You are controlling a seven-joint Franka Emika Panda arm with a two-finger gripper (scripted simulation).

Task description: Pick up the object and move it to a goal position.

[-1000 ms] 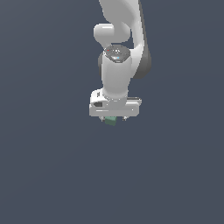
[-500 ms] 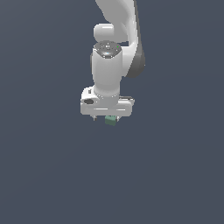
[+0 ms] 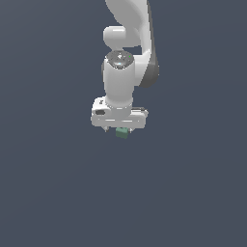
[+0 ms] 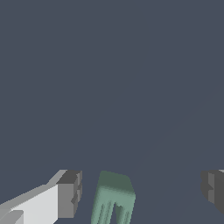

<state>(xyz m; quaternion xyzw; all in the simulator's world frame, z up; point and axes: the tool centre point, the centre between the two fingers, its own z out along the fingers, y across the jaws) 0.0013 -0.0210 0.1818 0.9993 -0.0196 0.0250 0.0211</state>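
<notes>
The object, a small dull-green block [image 3: 122, 133], lies on the dark floor directly under the white hand of my arm. In the wrist view the block [image 4: 113, 197] sits between my two fingers and touches neither. It is closer to one dark finger pad [image 4: 70, 192] than to the other [image 4: 213, 190]. My gripper [image 3: 120, 129] is open wide around the block; it shows again in the wrist view [image 4: 141, 192]. In the exterior view the hand hides most of the fingers and the block's top.
The white arm [image 3: 126, 62] rises from the hand to the top of the exterior view. A plain dark grey-blue surface [image 3: 58, 193] fills all else in both views. No goal marker shows.
The hand shifted toward the exterior view's left, then came a little lower over the block. The block has not moved.
</notes>
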